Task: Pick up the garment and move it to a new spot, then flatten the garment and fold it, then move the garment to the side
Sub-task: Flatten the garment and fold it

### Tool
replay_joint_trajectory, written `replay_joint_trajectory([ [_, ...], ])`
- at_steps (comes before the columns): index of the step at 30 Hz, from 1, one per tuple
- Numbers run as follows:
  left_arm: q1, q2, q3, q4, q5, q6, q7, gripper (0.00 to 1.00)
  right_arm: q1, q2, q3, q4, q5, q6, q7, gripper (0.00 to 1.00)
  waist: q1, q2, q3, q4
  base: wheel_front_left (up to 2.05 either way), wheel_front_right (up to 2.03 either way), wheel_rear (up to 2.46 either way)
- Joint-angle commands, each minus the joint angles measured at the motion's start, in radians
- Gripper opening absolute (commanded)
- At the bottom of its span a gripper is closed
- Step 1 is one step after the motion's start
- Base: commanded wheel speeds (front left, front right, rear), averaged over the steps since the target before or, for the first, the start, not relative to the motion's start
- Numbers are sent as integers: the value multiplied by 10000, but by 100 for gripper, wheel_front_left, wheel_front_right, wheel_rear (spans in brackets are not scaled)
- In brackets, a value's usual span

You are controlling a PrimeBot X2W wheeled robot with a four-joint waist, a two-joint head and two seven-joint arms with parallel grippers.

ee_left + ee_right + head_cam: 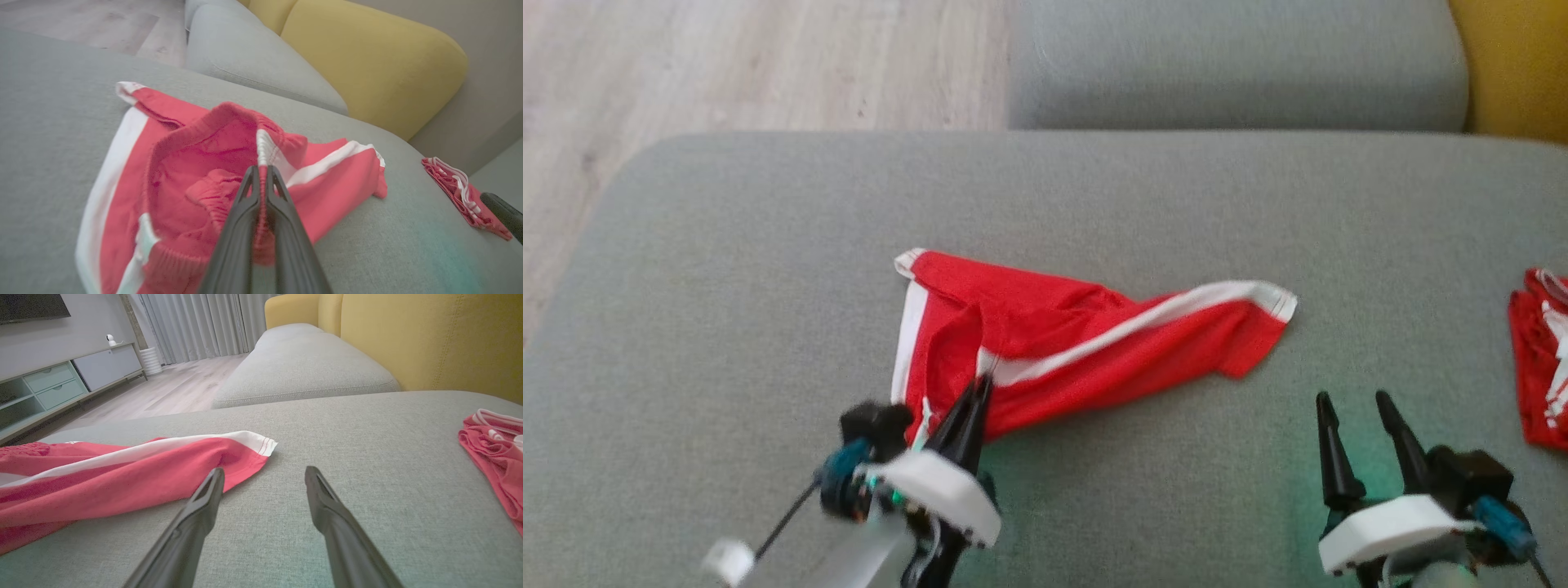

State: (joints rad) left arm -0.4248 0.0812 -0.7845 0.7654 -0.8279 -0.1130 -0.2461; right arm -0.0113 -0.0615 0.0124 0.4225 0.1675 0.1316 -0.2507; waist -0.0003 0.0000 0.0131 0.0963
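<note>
The red shorts (1094,343) were spread, crumpled, across the middle of the grey cushion (727,286), with one leg stretched toward the right of the head view. The left gripper (982,385), at lower centre-left, was clamped on the waistband. The right gripper (1352,398), at lower right, was held with fingers apart near the leg's hem. A second red garment (1539,367) was seen at the right edge.

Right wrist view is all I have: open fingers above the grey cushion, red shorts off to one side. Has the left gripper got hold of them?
Observer: Yes. The left gripper is shut on the red shorts at the elastic waistband, right beside the white side stripe.
Operator: Is the leg on that side lying flat?
Observer: No. In the head view it is creased and bunched near the waistband, and its hem corner points away from the robot.
</note>
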Motion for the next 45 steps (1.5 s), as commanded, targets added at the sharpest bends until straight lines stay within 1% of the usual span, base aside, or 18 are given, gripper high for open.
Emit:
replay_joint_trajectory([
  [1,19,267,599,-637,-125,148,-144,0,-92,16,175,-257,91,-9,-110,100,3,0,-313,198,0,0,0],
  [5,827,580,1590,-1910,101,548,-152,0,69,46,176,-264,96,-9,-110,100,3,0,-389,242,0,0,0],
  [8,1375,752,2245,-2617,492,825,-154,0,122,60,197,-253,84,-9,-110,100,3,0,-419,245,0,0,0],
  [10,1679,819,2525,-2852,659,944,-154,1,133,68,245,-236,80,-9,-110,100,3,0,-436,225,0,0,0],
  [12,1938,839,2859,-3043,739,1034,-155,6,124,76,307,-223,84,-9,-111,100,3,0,-449,184,0,0,0],
  [15,2211,888,3030,-3073,879,1070,-155,6,110,83,376,-213,98,-9,-111,100,3,0,-473,128,0,0,0],
  [16,2331,883,3157,-3094,940,1088,-155,9,109,87,402,-231,108,-9,-111,100,3,0,-483,105,0,0,0],
  [17,2440,890,3277,-3107,1050,1121,-155,27,110,90,421,-265,114,-9,-111,100,3,0,-496,77,0,0,0],
  [18,2526,909,3384,-3143,1230,1147,-155,71,112,93,428,-311,120,-9,-111,100,3,0,-505,51,0,0,0],
  [19,2620,897,3514,-3174,1388,1178,-155,100,110,96,426,-385,114,-9,-111,100,3,0,-511,27,0,0,0],
  [22,2828,891,3950,-3391,2109,1301,-155,100,102,103,362,-763,54,-9,-111,100,3,0,-508,-21,0,0,0],
  [28,3542,944,4906,-4161,4225,1831,-156,100,137,109,308,-1644,156,-9,-111,100,3,0,-491,-160,0,0,0],
  [32,4178,893,5277,-4571,5440,2121,-156,100,322,110,471,-1447,334,-9,-111,100,3,0,-508,-227,0,0,0],
  [35,4473,750,5476,-4664,5904,2065,-156,100,341,111,616,-1188,445,-9,-111,100,3,0,-495,-258,0,0,0],
  [38,4571,529,5696,-4740,6081,1877,-156,100,284,111,731,-1000,509,-9,-111,100,3,0,-468,-258,0,0,0],
  [41,4498,302,5874,-4844,6080,1498,-156,100,209,111,760,-904,517,-9,-111,100,3,0,-428,-213,0,0,0],
  [42,4388,182,5950,-4836,5955,1068,-156,100,160,111,812,-834,522,-9,-111,100,3,0,-400,-185,0,0,0],
  [45,4092,70,5990,-4714,5727,414,-156,100,128,111,886,-741,541,-9,-111,100,3,0,-361,-141,0,0,0],
])
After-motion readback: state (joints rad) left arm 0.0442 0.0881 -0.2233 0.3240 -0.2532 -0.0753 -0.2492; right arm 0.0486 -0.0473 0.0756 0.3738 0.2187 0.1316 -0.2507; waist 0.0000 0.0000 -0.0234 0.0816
